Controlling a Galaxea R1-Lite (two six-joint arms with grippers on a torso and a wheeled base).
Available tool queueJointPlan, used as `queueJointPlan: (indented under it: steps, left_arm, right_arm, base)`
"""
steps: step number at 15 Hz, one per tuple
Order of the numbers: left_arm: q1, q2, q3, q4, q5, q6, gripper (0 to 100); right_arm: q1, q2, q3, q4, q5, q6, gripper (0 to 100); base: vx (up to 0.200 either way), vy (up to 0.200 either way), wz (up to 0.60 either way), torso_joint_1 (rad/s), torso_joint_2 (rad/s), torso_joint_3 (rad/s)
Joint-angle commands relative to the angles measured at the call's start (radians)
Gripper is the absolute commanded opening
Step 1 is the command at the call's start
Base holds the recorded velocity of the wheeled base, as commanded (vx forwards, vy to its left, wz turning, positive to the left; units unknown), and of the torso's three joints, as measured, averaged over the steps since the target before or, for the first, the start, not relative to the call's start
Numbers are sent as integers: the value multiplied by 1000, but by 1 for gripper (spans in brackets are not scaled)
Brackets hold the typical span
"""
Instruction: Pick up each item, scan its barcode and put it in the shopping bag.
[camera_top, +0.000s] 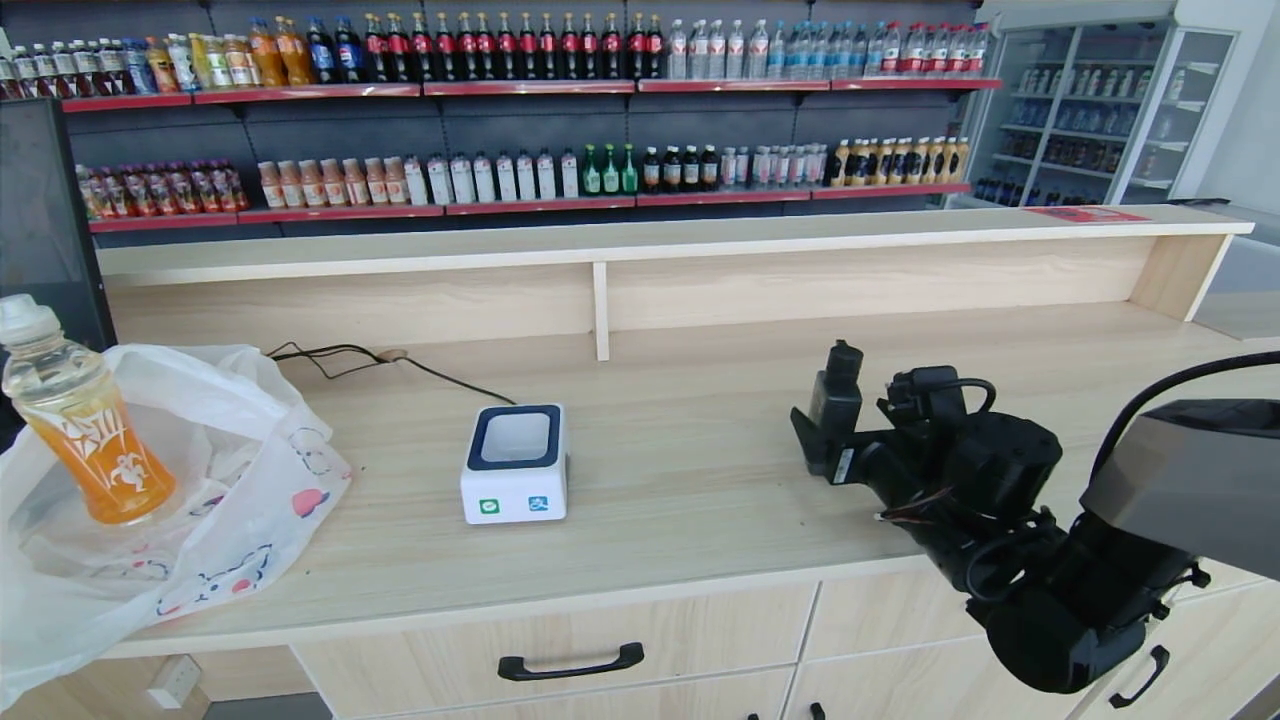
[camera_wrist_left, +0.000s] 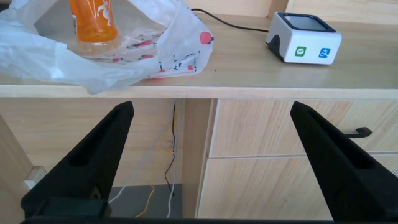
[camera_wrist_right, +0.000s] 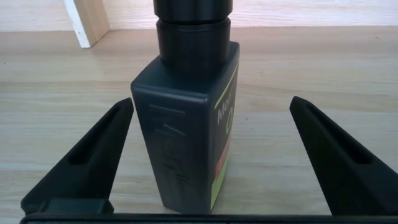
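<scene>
A dark, square-shouldered bottle (camera_top: 838, 390) with a black cap stands upright on the wooden counter (camera_top: 700, 480). My right gripper (camera_top: 832, 425) is open around it, one finger on either side of the bottle (camera_wrist_right: 186, 130), with a gap to each. The white barcode scanner (camera_top: 515, 462) sits mid-counter, window facing up. At the left, a white plastic shopping bag (camera_top: 250, 440) lies open with an orange drink bottle (camera_top: 80, 420) upright inside. My left gripper (camera_wrist_left: 211, 109) is open and empty, in front of the counter's front edge, facing the counter, with the bag (camera_wrist_left: 168, 43) and scanner (camera_wrist_left: 305, 38) beyond it.
A black cable (camera_top: 440, 375) runs from the scanner toward the back left. A raised wooden ledge (camera_top: 650, 240) with a divider closes the counter's rear. Drawers with black handles (camera_top: 570, 665) lie under the front edge. Drink shelves line the wall behind.
</scene>
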Motion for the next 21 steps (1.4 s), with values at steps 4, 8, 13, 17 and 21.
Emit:
queueJointPlan:
  steps: [4, 8, 13, 17, 21]
  left_arm:
    - [0, 0, 0, 0, 0, -1, 100]
    - [0, 0, 0, 0, 0, -1, 100]
    - [0, 0, 0, 0, 0, -1, 100]
    - [0, 0, 0, 0, 0, -1, 100]
    - [0, 0, 0, 0, 0, -1, 100]
  right_arm:
    - [-2, 44, -36, -1, 0, 19, 100]
    - [-29, 47, -38, -1, 0, 30, 100]
    - [-69, 50, -36, -1, 0, 30, 100]
    - [-69, 54, -35, -1, 0, 30, 100]
    - [-68, 54, -28, -1, 0, 28, 100]
  base:
    - [0, 0, 0, 0, 0, 0]
    - [0, 0, 0, 0, 0, 0]
    - [0, 0, 0, 0, 0, 0]
    - [0, 0, 0, 0, 0, 0]
    - [0, 0, 0, 0, 0, 0]
